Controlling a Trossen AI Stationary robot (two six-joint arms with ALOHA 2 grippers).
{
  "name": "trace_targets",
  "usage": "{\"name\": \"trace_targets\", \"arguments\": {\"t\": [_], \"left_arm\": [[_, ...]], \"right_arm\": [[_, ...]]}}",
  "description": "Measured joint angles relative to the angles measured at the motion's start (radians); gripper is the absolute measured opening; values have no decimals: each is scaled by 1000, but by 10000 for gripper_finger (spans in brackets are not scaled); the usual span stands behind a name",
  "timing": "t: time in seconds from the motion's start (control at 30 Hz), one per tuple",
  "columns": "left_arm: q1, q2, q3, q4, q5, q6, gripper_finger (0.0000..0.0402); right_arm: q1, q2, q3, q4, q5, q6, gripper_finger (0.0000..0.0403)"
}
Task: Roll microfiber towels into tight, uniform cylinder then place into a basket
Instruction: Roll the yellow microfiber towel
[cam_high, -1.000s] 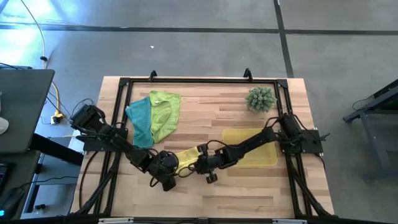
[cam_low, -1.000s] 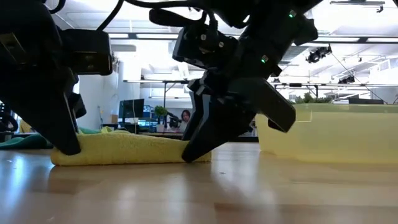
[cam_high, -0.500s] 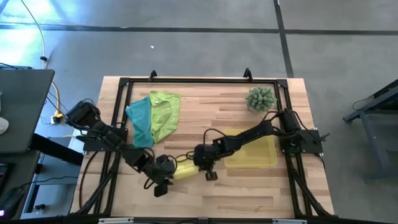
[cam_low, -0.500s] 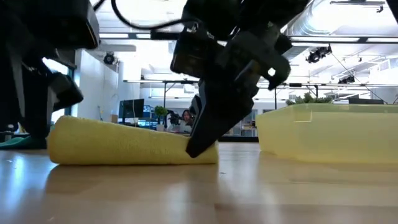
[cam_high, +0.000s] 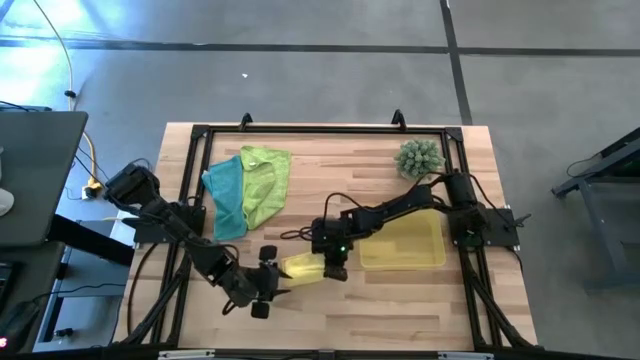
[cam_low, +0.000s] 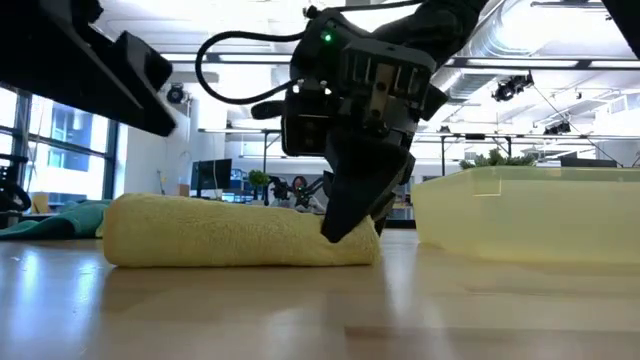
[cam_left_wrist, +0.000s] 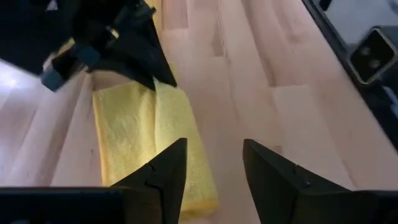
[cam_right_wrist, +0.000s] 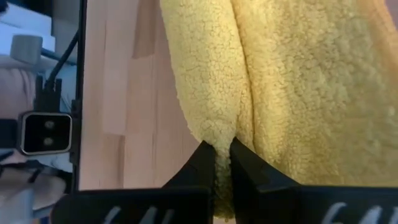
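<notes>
Two end effectors flank the rolled yellow towel (cam_high: 302, 267) near the front of the worktop (cam_high: 400, 300). The right wrist view shows the grip: the right end effector (cam_right_wrist: 222, 155) has its fingers pinched tight on a fold of the yellow pile. The left wrist view shows the left end effector (cam_left_wrist: 211, 165) with fingers spread and nothing between them, just off the towel's other end. From above, the left end effector (cam_high: 262, 283) and the right end effector (cam_high: 333, 262) lie at opposite ends of the roll, which the low view presents side-on as a thick roll resting on the wood, with the right end effector (cam_low: 350, 215) bearing down on the end nearer the basket (cam_low: 530, 215). The basket (cam_high: 432, 250), translucent yellow, sits just beside the roll toward the right arm's base. The teal towel (cam_high: 226, 195) and the green towel (cam_high: 265, 180) lie loose at the back left; a spiky plant (cam_high: 419, 158) stands back right. The worktop is light wood planking in a black frame, on a grey floor; the low view shows an office with ceiling lights behind. The roll's long axis runs left to right, its right end angled slightly toward the back.
</notes>
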Motion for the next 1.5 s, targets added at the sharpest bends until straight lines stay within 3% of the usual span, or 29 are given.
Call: {"name": "trace_targets", "arguments": {"t": [0.63,1.1,1.27,1.5], "left_arm": [[27,205,1,56,-49,-70,147],[27,254,3,53,-22,-327,147],[27,254,4,38,-15,-404,147],[27,255,2,49,-21,-461,147]], "right_arm": [[-6,-3,1,-8,16,15,11],[16,-99,2,-102,84,-460,143],[113,-159,2,-134,301,-607,141],[306,-125,3,-83,775,-679,129]]}}
